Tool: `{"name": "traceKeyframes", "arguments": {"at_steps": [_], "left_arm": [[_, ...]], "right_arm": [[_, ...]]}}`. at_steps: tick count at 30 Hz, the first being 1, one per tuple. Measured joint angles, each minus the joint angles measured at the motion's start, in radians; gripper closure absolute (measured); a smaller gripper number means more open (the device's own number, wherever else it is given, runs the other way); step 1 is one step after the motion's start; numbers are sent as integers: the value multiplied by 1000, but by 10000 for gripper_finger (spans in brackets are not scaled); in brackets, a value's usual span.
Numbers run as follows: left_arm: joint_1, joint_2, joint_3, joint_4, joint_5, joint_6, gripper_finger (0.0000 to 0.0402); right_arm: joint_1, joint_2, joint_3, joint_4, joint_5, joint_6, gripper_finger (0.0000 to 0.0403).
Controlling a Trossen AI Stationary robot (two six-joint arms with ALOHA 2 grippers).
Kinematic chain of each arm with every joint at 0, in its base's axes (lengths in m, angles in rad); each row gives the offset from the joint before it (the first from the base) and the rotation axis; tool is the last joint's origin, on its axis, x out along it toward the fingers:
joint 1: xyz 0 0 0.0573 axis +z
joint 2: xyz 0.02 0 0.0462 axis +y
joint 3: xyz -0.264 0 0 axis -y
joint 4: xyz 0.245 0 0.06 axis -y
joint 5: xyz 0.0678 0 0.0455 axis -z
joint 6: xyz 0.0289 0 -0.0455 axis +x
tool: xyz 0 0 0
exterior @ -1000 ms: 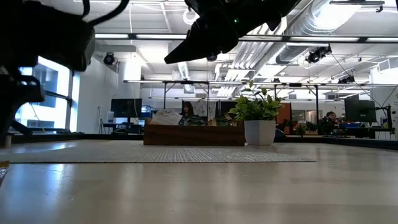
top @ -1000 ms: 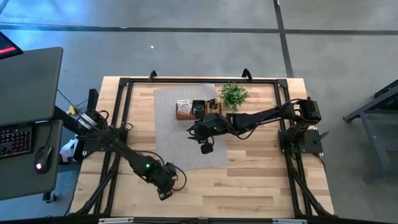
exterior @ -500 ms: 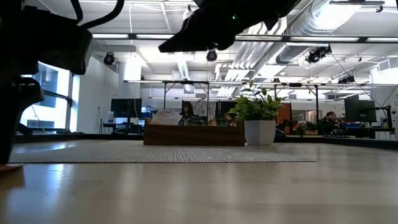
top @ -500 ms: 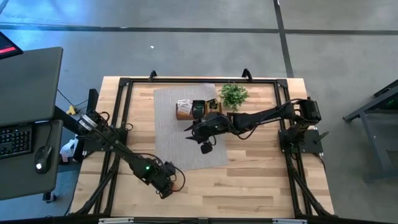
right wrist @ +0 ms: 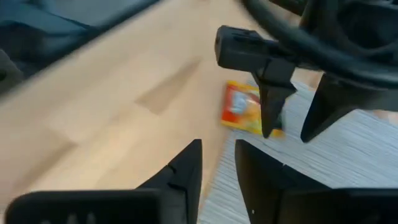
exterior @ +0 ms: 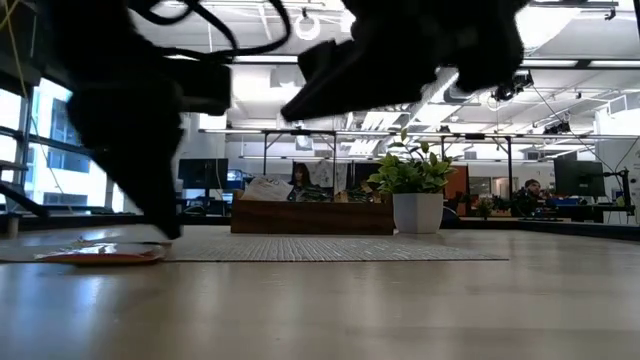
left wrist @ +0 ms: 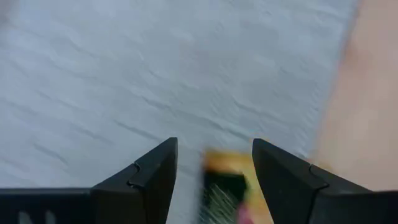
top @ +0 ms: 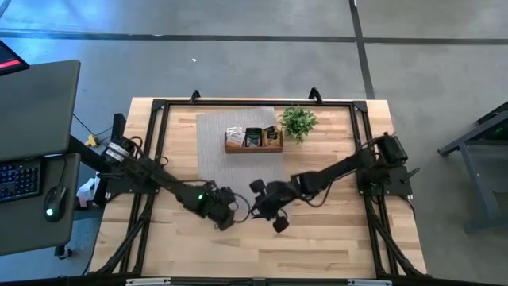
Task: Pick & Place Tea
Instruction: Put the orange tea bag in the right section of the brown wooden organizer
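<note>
An orange tea sachet [right wrist: 244,115] lies flat at the near edge of the grey mat [top: 230,175]; it also shows in the low view [exterior: 100,256] and the left wrist view [left wrist: 225,183]. My left gripper [top: 228,216] is open and points down over it, with the sachet between its fingers [left wrist: 214,146]. My right gripper [top: 255,211] hovers just to the right, facing the left one, fingers [right wrist: 217,146] a little apart and empty. Several more sachets stand in the wooden tray [top: 254,148] at the mat's far end. My left gripper comes at the orange sachet from above, pointing down, one finger [right wrist: 268,118] over the sachet's mat-side edge [right wrist: 273,129] and the other beyond it. The sachet lies flat, half on the mat. Whether the fingers touch it, I cannot tell.
A small potted plant [top: 299,121] stands right of the tray [exterior: 310,217] at the far side. Black frame rails run along the table's left, right and far edges. Bare wood lies near the front edge and on both sides of the mat.
My left gripper has moved from the near left of the table rightward and toward the far edge, to the mat's near edge. My right gripper has left the tray and swung toward the near edge, down beside the left one. In the low view the orange sachet lies farther right.
</note>
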Motion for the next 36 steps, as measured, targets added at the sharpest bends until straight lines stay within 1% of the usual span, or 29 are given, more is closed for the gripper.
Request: {"name": "traceKeyframes", "arguments": {"at_steps": [3,5,6,8,9,11,14,16,18,22,26,29,32,36], "left_arm": [[62,0,0,12,-45,90,197],[110,0,4,17,-40,139,197],[133,0,10,5,-18,173,197],[165,-2,26,-20,33,235,197],[173,-10,35,-38,52,264,197],[175,-35,57,-88,81,306,197],[178,-67,76,-174,137,309,197],[165,-78,77,-198,193,288,197],[136,-102,71,-226,211,250,197],[56,-116,46,-222,233,181,197],[-9,-118,13,-170,175,131,197],[-19,-118,-32,-116,165,116,197],[-16,-118,-70,-96,156,114,197],[8,-118,-114,-47,165,117,197]], "right_arm": [[22,25,-34,99,126,1,323],[20,44,-41,177,172,43,330],[15,53,-40,206,180,82,334],[3,83,-40,265,152,158,343],[-1,99,-40,297,123,182,349],[-3,133,-40,345,101,202,366],[6,179,-39,427,105,206,395],[14,215,-35,490,104,209,398],[19,254,-6,514,105,223,398],[21,350,110,496,97,269,399],[18,429,215,414,79,306,401],[16,456,276,322,114,317,401],[11,484,313,224,151,313,402],[12,511,340,204,172,314,402]]}}
